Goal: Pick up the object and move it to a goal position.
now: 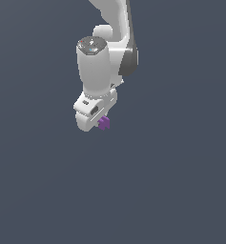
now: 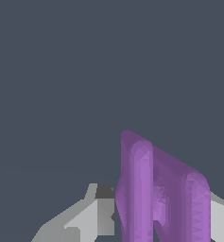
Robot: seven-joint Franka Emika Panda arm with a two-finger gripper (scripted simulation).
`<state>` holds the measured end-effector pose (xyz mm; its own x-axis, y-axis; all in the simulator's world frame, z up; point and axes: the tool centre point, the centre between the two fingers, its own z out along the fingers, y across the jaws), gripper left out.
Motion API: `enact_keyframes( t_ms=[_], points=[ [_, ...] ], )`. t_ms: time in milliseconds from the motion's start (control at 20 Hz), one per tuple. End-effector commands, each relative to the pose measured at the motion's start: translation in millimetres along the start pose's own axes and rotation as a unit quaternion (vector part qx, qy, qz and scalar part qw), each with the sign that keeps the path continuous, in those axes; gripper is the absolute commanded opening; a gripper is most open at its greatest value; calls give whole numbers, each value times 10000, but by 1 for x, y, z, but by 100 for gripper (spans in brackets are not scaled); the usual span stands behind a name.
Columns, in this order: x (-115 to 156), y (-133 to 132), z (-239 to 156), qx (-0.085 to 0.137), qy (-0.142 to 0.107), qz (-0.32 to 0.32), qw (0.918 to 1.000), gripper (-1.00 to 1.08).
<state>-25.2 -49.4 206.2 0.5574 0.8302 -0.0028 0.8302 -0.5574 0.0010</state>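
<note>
Most of the purple object (image 1: 104, 123) is hidden behind the white tool (image 1: 98, 123) in the exterior view; it sits between the fingers (image 2: 92, 215), clamped and held aloft.

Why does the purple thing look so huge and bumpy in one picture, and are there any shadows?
In the wrist view the purple piece sits right at the camera between the fingers, so it looms large and its flat render facets show. In the exterior view it is tiny, and the plain grey background shows no cast shadows or glare.
</note>
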Motion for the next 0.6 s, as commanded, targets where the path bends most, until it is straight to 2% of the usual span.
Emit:
enact_keyframes(
  t_ms=[0, 550],
  points=[
    [-4, -12, -21, -1, -1, 0, 10000, -100],
    [-19, -66, -121, 3, 8, -4, 10000, -100]
  ],
)
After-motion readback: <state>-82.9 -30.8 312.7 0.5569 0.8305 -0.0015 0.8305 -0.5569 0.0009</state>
